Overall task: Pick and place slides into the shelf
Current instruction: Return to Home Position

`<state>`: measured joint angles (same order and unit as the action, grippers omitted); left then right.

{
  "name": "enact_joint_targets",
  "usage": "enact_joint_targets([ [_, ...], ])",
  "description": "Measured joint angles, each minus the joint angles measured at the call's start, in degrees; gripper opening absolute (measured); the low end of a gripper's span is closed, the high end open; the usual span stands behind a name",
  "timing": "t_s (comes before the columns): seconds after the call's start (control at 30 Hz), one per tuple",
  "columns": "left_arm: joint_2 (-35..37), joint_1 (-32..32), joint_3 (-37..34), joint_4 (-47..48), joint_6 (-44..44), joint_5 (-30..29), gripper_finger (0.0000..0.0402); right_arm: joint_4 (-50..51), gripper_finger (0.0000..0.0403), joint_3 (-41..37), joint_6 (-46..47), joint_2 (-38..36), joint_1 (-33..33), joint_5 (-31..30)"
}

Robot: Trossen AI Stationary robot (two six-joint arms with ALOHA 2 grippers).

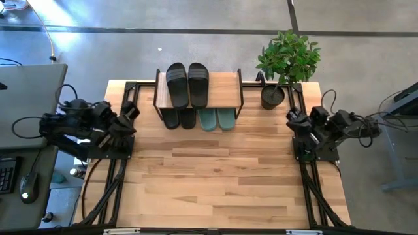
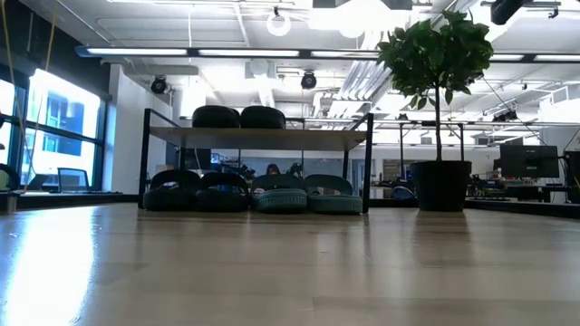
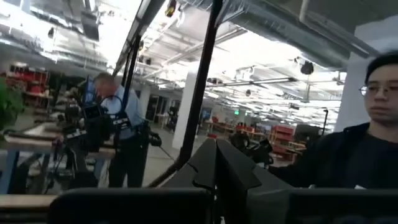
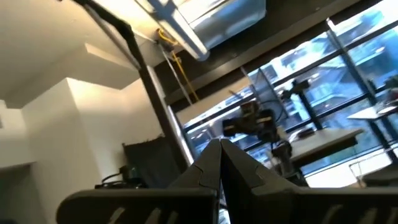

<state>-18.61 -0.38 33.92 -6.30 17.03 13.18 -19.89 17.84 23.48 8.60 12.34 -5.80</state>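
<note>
Step in hand: parking the arms. Placing looks done, since all six slides sit on or under the shelf and none lies loose on the table.

At the table's left edge, the left arm is folded up, well apart from the shelf. The left gripper has its fingers pressed together with nothing between them, and it points out into the room.

The shelf stands at the far middle of the table.
- On the plank: one black pair, side by side on the left half. The right half is bare.
- Underneath, left to right: second black pair, then green pair. Their ends show past the plank's near edge. In the low view the four fill the span between the frame legs in one row, each just beside the next.

The potted plant stands just right of the shelf.

At the right edge, the right arm is folded like the other. The right gripper has its fingers closed on nothing.

Next move, as a judgement: nothing is left to pick. Both arms only need to settle at rest, staying clear of the shelf and plant.
</note>
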Motion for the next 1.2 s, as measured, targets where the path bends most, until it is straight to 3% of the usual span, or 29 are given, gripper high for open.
enact_joint_targets([
  [0.17, -0.02, 0.0, -4.2, -1.85, 2.2, 0.27, 0.0, -6.02, 0.0, -6.73, 3.48, 0.05, 0.02, 0.69],
  [0.37, 0.65, 0.0, -11.33, -11.58, 2.28, 0.36, 0.0, -18.76, 0.0, -14.83, 5.09, 0.02, 0.05, -0.1],
  [0.8, 7.58, 0.0, -19.94, -11.02, 4.43, -2.42, 0.0, -8.99, 0.0, -15.12, 4.77, 0.05, 0.07, -0.15],
  [1.2, 8.07, 0.0, -25.79, -11.13, 9.01, -5.35, 0.0, -1.68, 0.0, -15.12, 7.01, 0.07, 0.07, 0.02],
])
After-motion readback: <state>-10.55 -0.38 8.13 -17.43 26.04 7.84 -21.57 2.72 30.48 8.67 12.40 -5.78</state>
